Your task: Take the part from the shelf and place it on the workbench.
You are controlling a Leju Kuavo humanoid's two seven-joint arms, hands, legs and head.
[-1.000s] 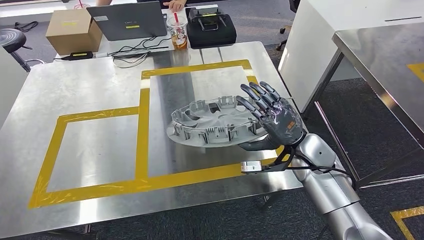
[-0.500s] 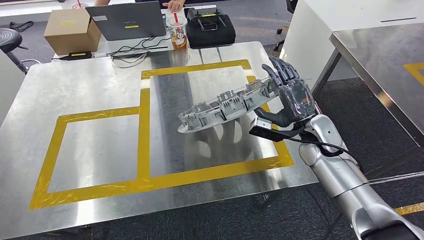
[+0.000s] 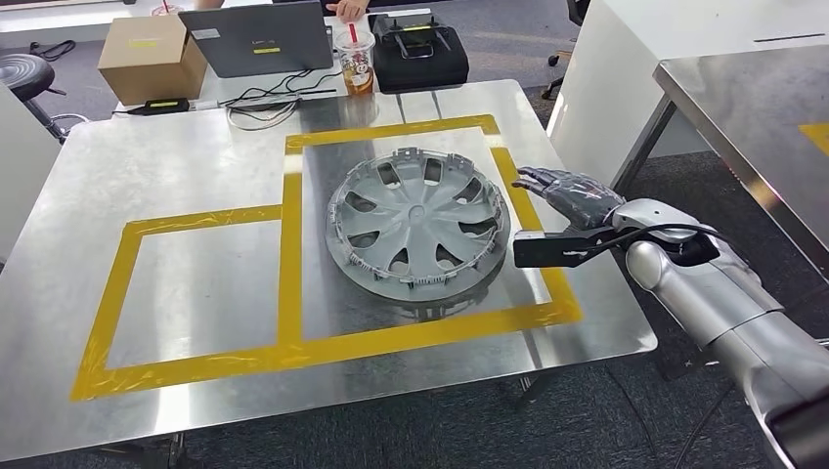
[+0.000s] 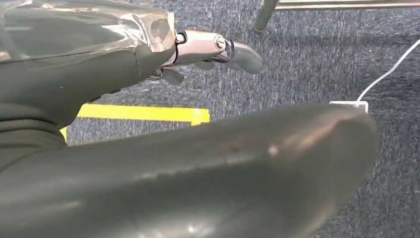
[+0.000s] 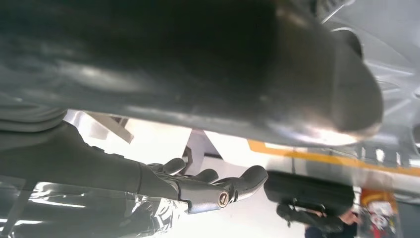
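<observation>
The steel table (image 3: 196,176) carries yellow tape (image 3: 290,234) marking two squares side by side. The hubcap (image 3: 418,230) lies flat inside the larger, right-hand square, spoked face up, its rim resting on the steel and inside the tape on every side. Just beside it, over the square's right tape line near the table's edge, the right hand (image 3: 570,195) hovers apart from the hubcap, fingers extended and a little spread, holding nothing; the right wrist view shows those fingers (image 5: 237,184) stretched out with only air around them. The left hand (image 4: 208,49) hangs over dark carpet (image 4: 317,49), its fingers loosely bent with nothing in them. Behind the table, on a second surface, stand a cardboard box (image 3: 152,54), a laptop (image 3: 262,37), a black case (image 3: 418,51) and a lidded drink cup (image 3: 356,59) with a straw, with cables (image 3: 262,103) trailing toward the table's far edge.
</observation>
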